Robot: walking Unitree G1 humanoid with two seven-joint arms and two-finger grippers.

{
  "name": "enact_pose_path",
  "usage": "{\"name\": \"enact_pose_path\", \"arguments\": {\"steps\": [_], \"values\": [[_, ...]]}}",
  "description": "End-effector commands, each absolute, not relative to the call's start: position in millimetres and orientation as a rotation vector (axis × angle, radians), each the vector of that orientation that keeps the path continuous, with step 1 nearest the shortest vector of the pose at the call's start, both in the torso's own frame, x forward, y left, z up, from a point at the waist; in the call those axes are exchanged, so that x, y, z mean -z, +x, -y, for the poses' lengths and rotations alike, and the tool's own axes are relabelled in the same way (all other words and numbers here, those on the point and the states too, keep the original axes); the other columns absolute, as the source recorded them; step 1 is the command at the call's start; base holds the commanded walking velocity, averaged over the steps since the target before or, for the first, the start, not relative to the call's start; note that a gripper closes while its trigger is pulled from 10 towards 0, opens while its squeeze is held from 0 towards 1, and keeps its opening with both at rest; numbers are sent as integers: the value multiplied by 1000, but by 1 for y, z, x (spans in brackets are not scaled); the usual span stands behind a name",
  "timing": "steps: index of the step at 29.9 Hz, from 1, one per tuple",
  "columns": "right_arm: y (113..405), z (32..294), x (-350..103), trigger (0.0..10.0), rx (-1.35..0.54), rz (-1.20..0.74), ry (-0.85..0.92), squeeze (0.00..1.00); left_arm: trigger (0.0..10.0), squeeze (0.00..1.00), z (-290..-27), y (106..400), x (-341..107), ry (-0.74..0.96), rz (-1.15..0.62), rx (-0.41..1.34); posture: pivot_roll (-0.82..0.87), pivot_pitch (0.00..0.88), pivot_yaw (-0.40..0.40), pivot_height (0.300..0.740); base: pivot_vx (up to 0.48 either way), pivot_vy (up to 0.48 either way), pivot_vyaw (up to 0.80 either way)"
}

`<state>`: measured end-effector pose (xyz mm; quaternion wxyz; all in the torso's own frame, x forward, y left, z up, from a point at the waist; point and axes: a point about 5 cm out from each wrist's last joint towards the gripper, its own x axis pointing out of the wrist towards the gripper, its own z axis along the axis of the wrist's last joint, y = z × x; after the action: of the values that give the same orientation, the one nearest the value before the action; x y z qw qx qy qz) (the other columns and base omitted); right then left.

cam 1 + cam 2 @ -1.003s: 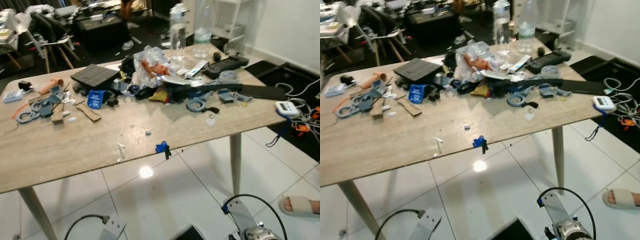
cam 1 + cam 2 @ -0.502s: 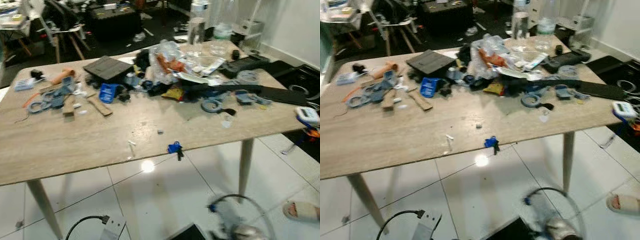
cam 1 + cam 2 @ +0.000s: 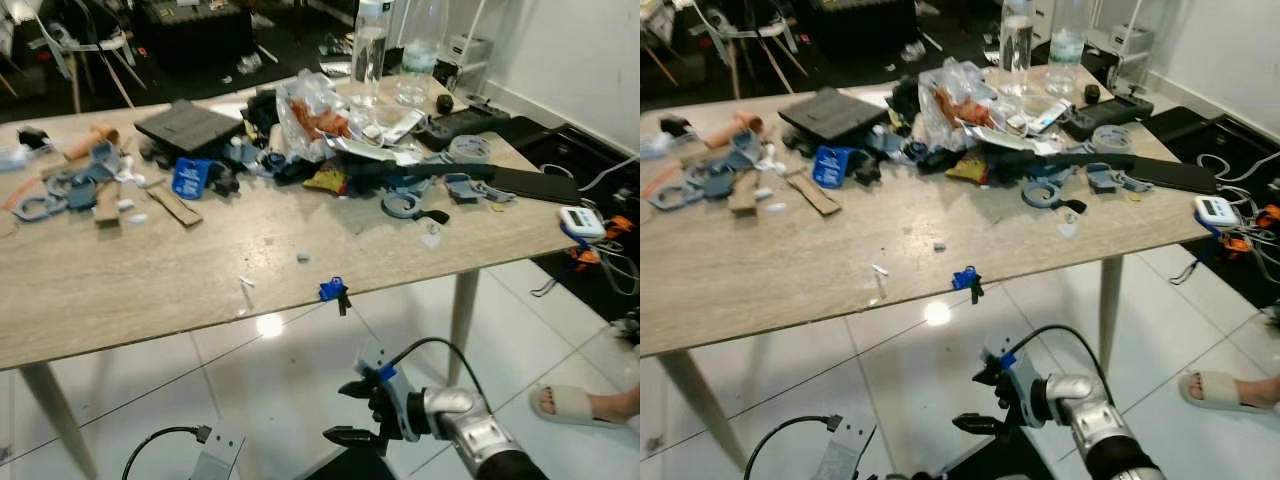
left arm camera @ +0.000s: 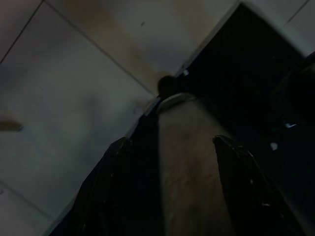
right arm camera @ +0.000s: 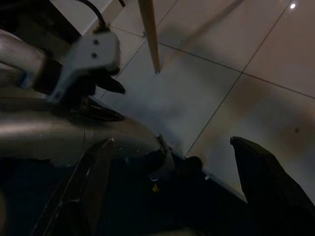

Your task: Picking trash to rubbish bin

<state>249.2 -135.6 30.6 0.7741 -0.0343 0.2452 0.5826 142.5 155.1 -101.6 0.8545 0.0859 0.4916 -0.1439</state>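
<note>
A wooden table [image 3: 150,290] holds a heap of clutter. In it are a crumpled clear plastic bag [image 3: 305,108] with orange bits inside, a yellow wrapper [image 3: 322,181], a scrap of white paper [image 3: 432,238] and small white bits [image 3: 245,285]. A blue clip [image 3: 332,290] sits on the front edge. My right gripper [image 3: 350,412] hangs open and holds nothing, low over the floor, below and in front of that edge. In the dark left wrist view my left gripper [image 4: 170,191] is open and points at the floor.
Two clear bottles [image 3: 367,50] stand at the table's far side. A table leg [image 3: 460,310] is to the right of my right arm. A person's foot in a sandal [image 3: 575,403] rests on the white tiles at right. Cables and a white timer [image 3: 580,220] lie beyond the table's right end.
The camera has shifted. My right arm has come up and swung left, so its open gripper now shows below the table's edge. The sandalled foot has moved a little.
</note>
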Motion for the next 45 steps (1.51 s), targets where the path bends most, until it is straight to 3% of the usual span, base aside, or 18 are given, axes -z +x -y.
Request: {"name": "enact_pose_path", "arguments": {"steps": [1,6,10,13,16,19,25,26,30,36,45], "values": [[253,128,-56,10000,-1355,-448,-15,0,10000,0,-146,125,108,142,-1098,298,-276,92,-97,740,0,0,0],[276,115,-123,10000,-1405,-188,135,0,10000,0,-140,123,109,117,-1101,283,-261,77,-128,740,0,0,0],[314,118,-173,10000,-1167,44,135,0,10000,0,-137,120,110,94,-1111,261,-254,63,-140,740,0,0,0],[332,126,-185,10000,-1001,92,69,0,10000,0,-138,119,111,89,-1114,251,-244,57,-141,740,0,0,0],[347,140,-182,10000,-807,62,-68,0,10000,0,-139,119,111,90,-1113,244,-228,56,-130,740,0,0,0],[357,152,-163,10000,-615,-12,-92,0,10000,0,-143,119,111,102,-1111,244,-213,59,-94,740,0,0,0],[353,134,-135,10000,-618,-108,-61,0,10000,0,-149,118,111,148,-1118,277,-203,69,-48,740,0,0,0],[346,116,-127,10000,-693,-115,-32,0,10000,0,-153,116,111,166,-1124,287,-202,72,-28,740,0,0,0],[335,95,-119,10000,-817,-102,-57,0,10000,0,-158,114,112,190,-1133,300,-200,73,-9,740,0,0,0],[337,94,-98,10000,-749,-204,-200,0,10000,0,-160,114,111,201,-1134,308,-200,76,-1,740,0,0,0],[328,94,-78,10000,-712,-290,-247,0,10000,0,-156,115,111,204,-1130,321,-207,82,2,740,0,0,0]]}}
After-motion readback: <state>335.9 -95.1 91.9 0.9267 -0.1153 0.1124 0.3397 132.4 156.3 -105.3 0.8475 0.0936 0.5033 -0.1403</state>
